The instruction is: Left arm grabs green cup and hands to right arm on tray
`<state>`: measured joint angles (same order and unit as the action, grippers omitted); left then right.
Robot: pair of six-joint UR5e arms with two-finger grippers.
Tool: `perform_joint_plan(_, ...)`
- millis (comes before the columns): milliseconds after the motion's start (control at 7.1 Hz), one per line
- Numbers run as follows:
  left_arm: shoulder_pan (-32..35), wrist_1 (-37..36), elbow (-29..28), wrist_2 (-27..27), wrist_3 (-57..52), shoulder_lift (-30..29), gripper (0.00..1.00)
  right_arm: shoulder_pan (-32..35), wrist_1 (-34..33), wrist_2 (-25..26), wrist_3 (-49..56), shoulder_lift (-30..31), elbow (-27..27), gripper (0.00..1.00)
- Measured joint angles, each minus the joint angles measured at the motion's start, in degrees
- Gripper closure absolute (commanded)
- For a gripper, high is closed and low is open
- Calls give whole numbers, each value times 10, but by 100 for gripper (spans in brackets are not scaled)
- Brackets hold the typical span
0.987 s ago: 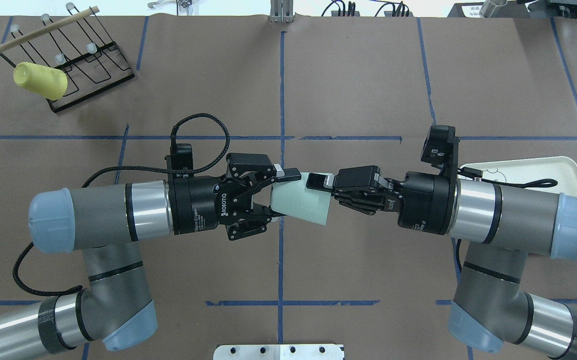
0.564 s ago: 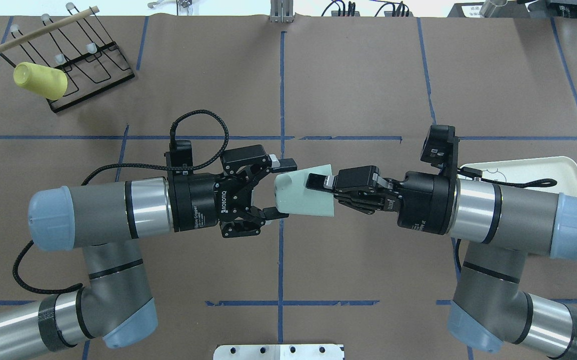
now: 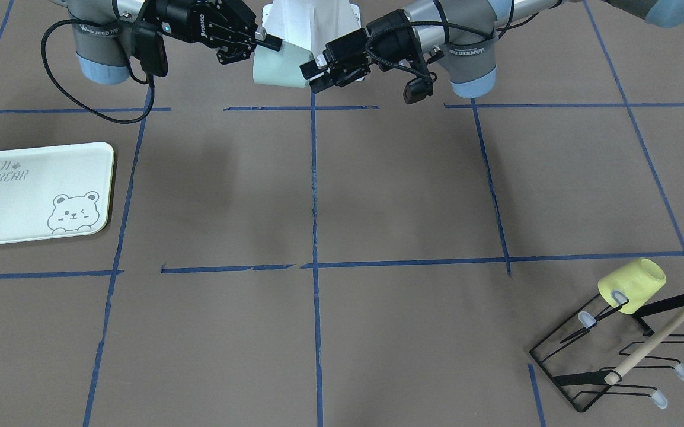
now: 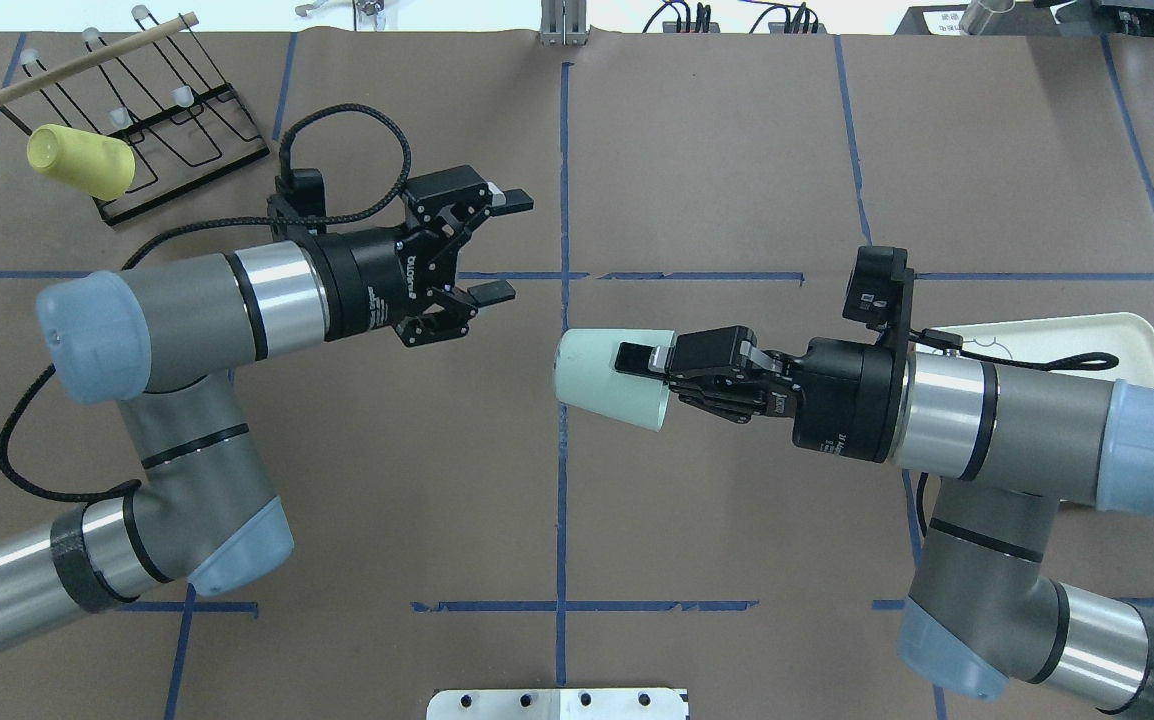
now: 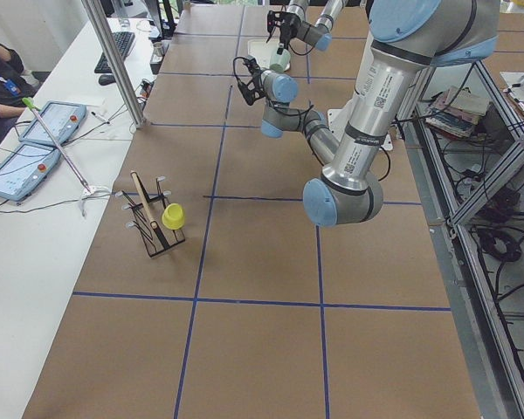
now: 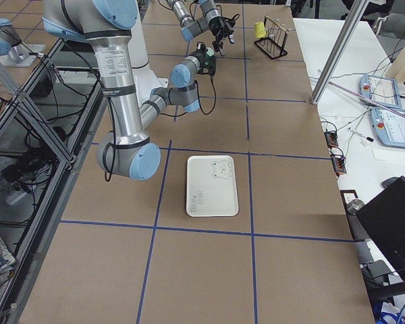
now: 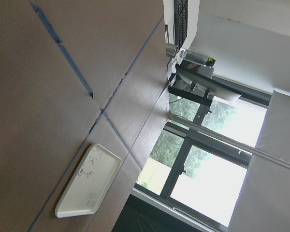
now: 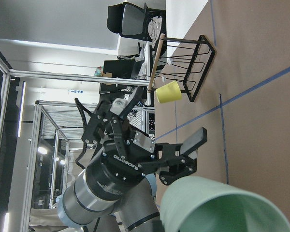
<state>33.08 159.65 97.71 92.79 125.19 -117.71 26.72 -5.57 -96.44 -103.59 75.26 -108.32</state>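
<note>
The right pincer [image 4: 649, 372] clamps the cup [image 4: 597, 385], level ahead of it, tray [image 4: 1127, 335] behind its wrist; the left pincer [image 4: 509, 246] gapes.

Your taped table [image 4: 717, 150] holds the tray [image 3: 22, 201] at its right edge — a wire rack [image 3: 656, 337] at its far-left corner.

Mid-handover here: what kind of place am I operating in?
Probably a robotics lab test cell: a papered table gridded with blue tape, teach pendants on a side bench, and an aluminium frame post at the table's edge.
</note>
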Motion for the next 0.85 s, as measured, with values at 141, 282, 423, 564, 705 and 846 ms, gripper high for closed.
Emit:
perform_joint_plan(141, 19, -55, -5, 2, -58, 2, 0, 11, -35, -7, 1, 0, -1, 100)
perform_joint_plan(282, 42, -122, -5, 28, -114, 4, 0, 35, -83, -34, 2, 0, -2, 100)
perform_joint_plan(423, 72, -208, -2, 81, -178, 6, 0, 75, -151, -90, 16, -1, -4, 100)
perform_joint_plan(564, 108, -308, 7, 141, -259, 7, 0, 114, -232, -150, 54, -3, -5, 100)
perform_joint_plan(705, 138, -407, 21, 181, -353, 8, 0, 148, -328, -192, 111, -3, -8, 99)
perform_joint_plan(846, 156, -501, 44, 198, -452, 17, 0, 176, -430, -213, 184, -1, -13, 99)
